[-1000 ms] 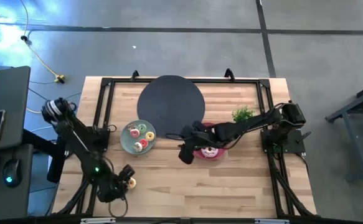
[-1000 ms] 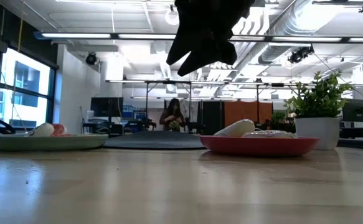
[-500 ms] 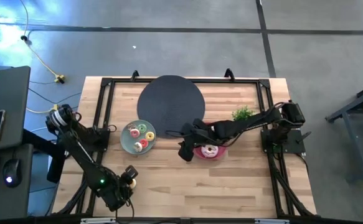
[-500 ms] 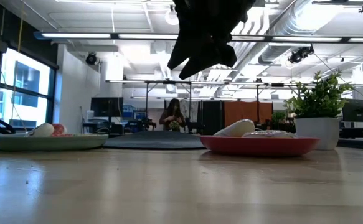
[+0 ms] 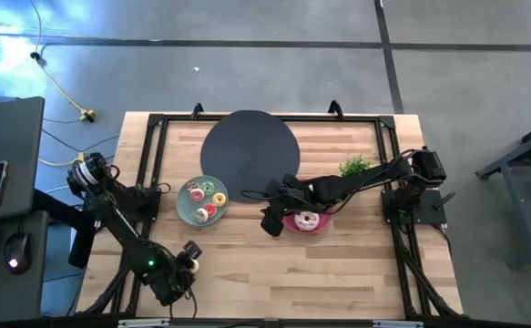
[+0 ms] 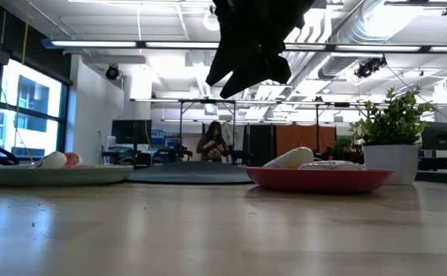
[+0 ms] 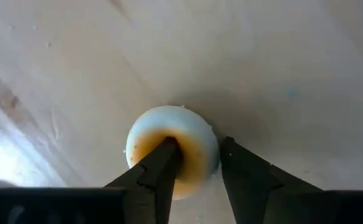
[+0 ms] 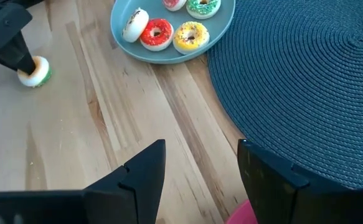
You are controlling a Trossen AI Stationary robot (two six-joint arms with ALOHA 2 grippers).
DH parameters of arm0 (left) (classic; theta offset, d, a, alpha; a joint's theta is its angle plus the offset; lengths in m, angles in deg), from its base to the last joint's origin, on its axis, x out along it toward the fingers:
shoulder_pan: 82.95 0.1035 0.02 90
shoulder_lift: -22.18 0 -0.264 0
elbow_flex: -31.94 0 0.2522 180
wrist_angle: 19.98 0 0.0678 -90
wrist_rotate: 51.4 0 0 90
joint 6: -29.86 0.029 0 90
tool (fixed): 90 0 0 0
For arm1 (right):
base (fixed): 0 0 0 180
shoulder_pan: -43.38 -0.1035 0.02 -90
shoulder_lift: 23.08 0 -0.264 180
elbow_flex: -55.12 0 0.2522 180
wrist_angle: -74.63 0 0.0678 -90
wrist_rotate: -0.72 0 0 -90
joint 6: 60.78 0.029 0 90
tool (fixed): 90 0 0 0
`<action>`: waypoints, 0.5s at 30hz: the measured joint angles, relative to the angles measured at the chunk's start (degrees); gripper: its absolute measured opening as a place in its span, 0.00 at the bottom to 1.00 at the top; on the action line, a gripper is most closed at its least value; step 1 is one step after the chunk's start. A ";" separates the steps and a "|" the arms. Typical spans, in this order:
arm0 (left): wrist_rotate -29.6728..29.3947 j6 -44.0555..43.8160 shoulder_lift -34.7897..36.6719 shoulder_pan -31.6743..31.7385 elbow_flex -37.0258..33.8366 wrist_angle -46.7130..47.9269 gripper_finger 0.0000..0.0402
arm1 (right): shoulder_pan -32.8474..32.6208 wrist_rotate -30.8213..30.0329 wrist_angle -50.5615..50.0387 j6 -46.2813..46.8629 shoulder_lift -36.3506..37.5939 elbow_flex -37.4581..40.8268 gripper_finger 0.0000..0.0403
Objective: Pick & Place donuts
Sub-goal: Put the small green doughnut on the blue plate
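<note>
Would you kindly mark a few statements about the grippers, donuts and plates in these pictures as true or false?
1. The left gripper grips a donut near the table's front edge. True.
2. The right gripper holds a donut. False: its jaws are open and empty.
3. The grey-green plate holds several donuts. True.
4. The pink plate is empty. False: it holds a white-iced donut.
5. The black mat carries a plate. False: both plates sit on bare wood.

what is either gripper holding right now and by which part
The left gripper grips a small donut at the table's near left, one finger through its hole, the other outside the ring. The right gripper, open, holds nothing.
</note>
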 joint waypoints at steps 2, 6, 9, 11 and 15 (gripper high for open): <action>-0.75 -0.08 0.00 -0.06 -0.04 1.02 0.25 | 0.00 0.04 0.01 0.06 0.00 0.00 0.47; -1.79 -0.85 0.00 0.00 -0.11 3.34 0.09 | 0.00 0.46 0.18 1.29 -0.02 0.00 0.47; -2.06 -3.11 0.09 -0.01 -0.11 3.58 0.02 | 0.00 0.46 0.72 1.33 -0.02 0.00 0.47; -2.91 -5.14 0.80 0.00 -0.27 4.04 0.03 | 0.00 0.85 1.47 1.34 -0.02 0.00 0.47; -7.62 -8.82 5.08 -0.09 0.27 3.53 0.02 | 0.68 9.18 5.25 1.16 -0.07 0.00 0.47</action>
